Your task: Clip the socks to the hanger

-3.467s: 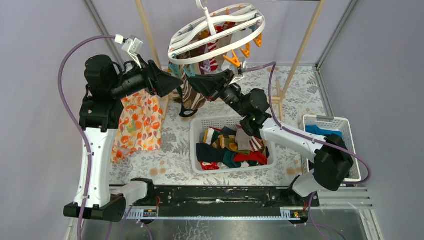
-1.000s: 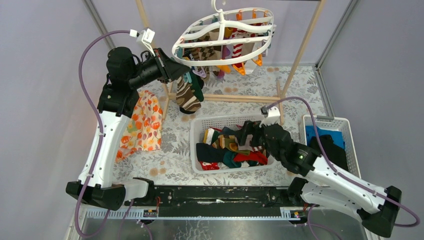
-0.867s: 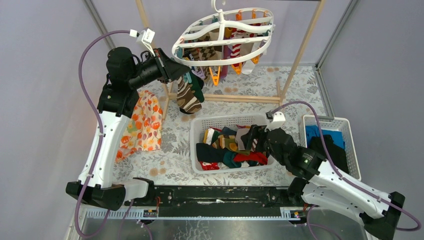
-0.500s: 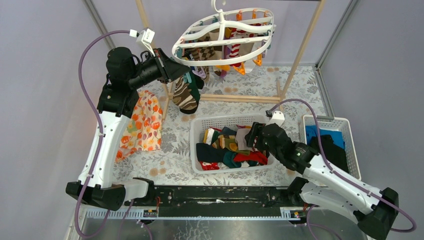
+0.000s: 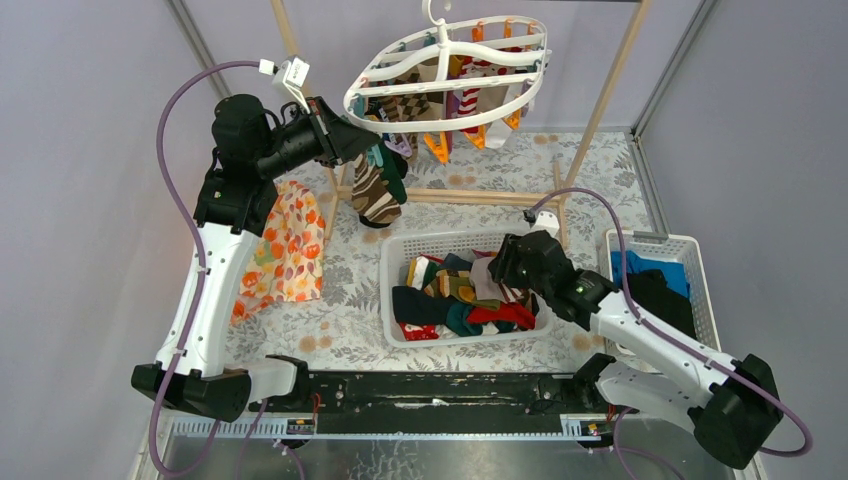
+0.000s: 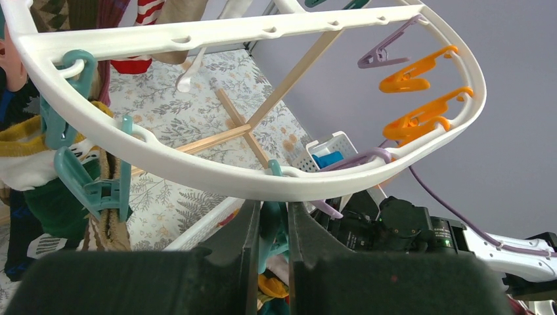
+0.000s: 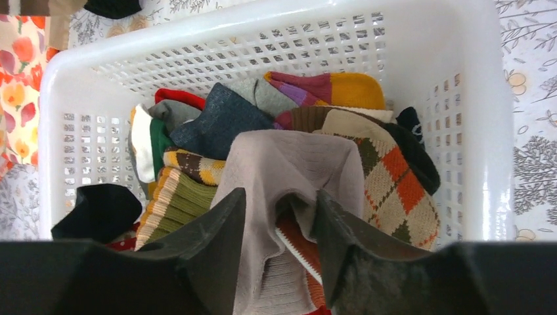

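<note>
One orange floral cloth (image 5: 280,250) lies at the left of the fern-print table cover (image 5: 600,170). Above it the left gripper (image 5: 365,150) reaches under the near rim of the single white oval hanger (image 6: 217,180). Its fingers are drawn narrow and pinch one teal clip (image 6: 272,230). Two more teal clips (image 6: 89,187) hang to the left of that one. On the far rim hang one purple clip (image 6: 384,49) and two orange clips (image 6: 414,72). Several socks are already pegged on the hanger, a brown wavy one (image 5: 375,195) hanging lowest.

There are two white baskets. The middle basket (image 7: 486,131) holds a heap of loose socks (image 7: 223,118) too tangled to count. The right gripper (image 7: 281,200) is lowered into it, narrow, with a fold of one pale grey sock (image 7: 289,157) tented between its fingers. The right-hand basket (image 5: 650,238) holds blue and black clothes.
</note>
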